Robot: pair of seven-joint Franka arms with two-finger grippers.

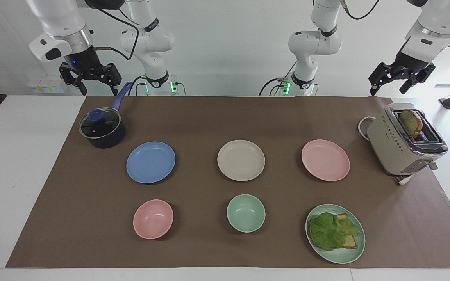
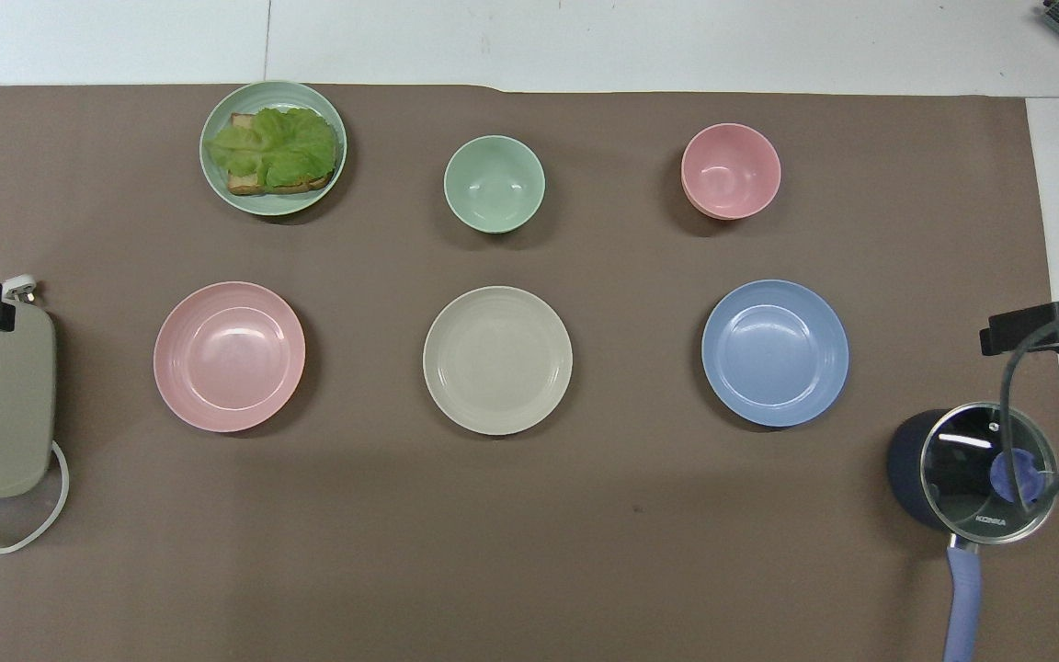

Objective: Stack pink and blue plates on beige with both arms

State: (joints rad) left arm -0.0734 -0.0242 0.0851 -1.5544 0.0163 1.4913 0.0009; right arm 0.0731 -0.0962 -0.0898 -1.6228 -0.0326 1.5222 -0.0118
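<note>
While both arms hang raised at the left and right ends of the table, the three task plates lie untouched in one row across the middle of the brown mat (image 1: 272, 117). The beige plate (image 1: 241, 160) sits at the centre of that row, the blue plate (image 1: 150, 162) well apart from it toward the right arm's end, and the pink plate (image 1: 325, 160) well apart toward the left arm's end. Nothing is stacked yet.

The right gripper (image 1: 91, 80) hangs with its jaws spread and empty over the mat's side at the right arm's end, where a dark lidded saucepan (image 1: 102, 129) stands near the blue plate. The left gripper (image 1: 400, 78) hangs with its jaws spread and empty over the table's side at the left arm's end, above a beige toaster (image 1: 402, 142) with a slice of bread (image 1: 411, 121) in its slot.

Along the mat's edge farthest from the robots lie a pink bowl (image 1: 153, 219), a green bowl (image 1: 245, 213) and a green plate (image 1: 350, 253) carrying toast with lettuce (image 1: 330, 230).
</note>
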